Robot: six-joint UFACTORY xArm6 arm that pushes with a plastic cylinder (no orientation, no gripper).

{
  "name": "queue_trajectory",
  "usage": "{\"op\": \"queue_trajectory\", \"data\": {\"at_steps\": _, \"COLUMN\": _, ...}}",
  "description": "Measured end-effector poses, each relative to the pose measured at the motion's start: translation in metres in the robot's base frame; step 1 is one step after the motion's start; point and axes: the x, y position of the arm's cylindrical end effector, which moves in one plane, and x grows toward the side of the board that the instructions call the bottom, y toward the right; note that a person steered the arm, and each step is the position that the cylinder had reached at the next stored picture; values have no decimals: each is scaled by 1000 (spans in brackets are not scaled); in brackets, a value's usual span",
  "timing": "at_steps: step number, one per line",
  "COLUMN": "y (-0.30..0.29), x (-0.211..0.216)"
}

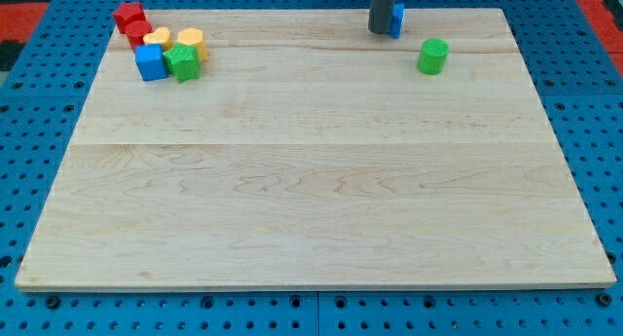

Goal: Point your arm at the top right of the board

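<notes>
**Tip at the board's top edge, right of centre**

Rod (383, 7) comes down from the view's top and ends with my tip (381, 31) on the wooden board (311, 200), close to the far edge and somewhat right of the middle. It is a plain rod with nothing to open or close, and it clamps nothing. A blue block (397, 20) sits right against its right side, partly hidden behind it; its shape cannot be made out, and whether the two actually touch cannot be told, though no gap shows.

A green cylinder (433, 56) stands upright just below and to the right of my tip, apart from both the rod and the blue block. Between these two blocks and the top right corner (498, 15) lies only bare wood; that corner is to the right of my tip, along the same far edge.

Well apart, in the top left corner, a cluster is packed together: two red blocks (129, 19) at the back, two yellow ones (190, 41) side by side in front of them, then a blue cube (150, 61) touching a green block (182, 62) on its right. The cluster is far from my tip.

Around the board runs a blue pegboard table (39, 102) with rows of holes.
</notes>
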Motion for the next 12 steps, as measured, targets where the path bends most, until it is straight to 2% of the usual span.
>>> {"op": "queue_trajectory", "data": {"at_steps": 2, "y": -34, "x": -11}}
{"op": "queue_trajectory", "data": {"at_steps": 6, "y": -168, "x": -26}}
{"op": "queue_trajectory", "data": {"at_steps": 12, "y": -188, "x": -26}}
